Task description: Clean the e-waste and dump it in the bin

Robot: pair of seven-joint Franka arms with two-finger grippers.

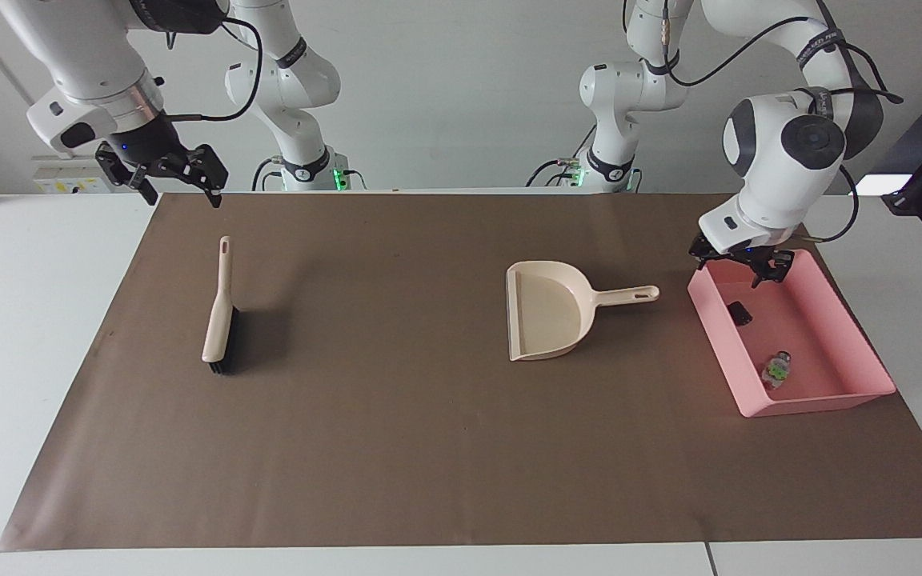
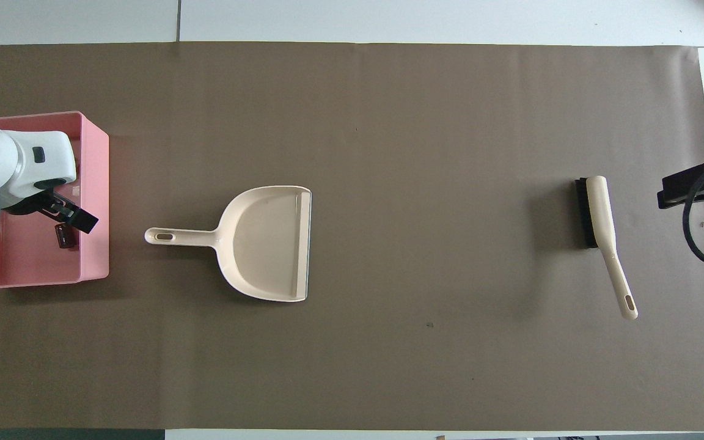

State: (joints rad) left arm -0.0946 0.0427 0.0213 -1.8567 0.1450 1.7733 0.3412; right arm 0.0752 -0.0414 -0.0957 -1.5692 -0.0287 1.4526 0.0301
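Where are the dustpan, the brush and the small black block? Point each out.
dustpan (image 1: 545, 312): facing view, middle of its scoop.
brush (image 2: 599, 211): overhead view, beige back above the bristles.
small black block (image 1: 740, 313): facing view, its top, in the pink bin.

Brown mat (image 2: 388, 366) on a worktop. At nine o'clock, pink bin (image 2: 95, 183) holding a small black block (image 2: 63, 236), left claw (image 2: 68, 214) above it. Centre: beige dustpan (image 2: 266, 244). Three o'clock: brush (image 2: 602, 226).

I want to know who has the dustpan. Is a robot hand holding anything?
No. The left gripper is open and empty over the bin; the right gripper holds nothing. The dustpan lies alone.
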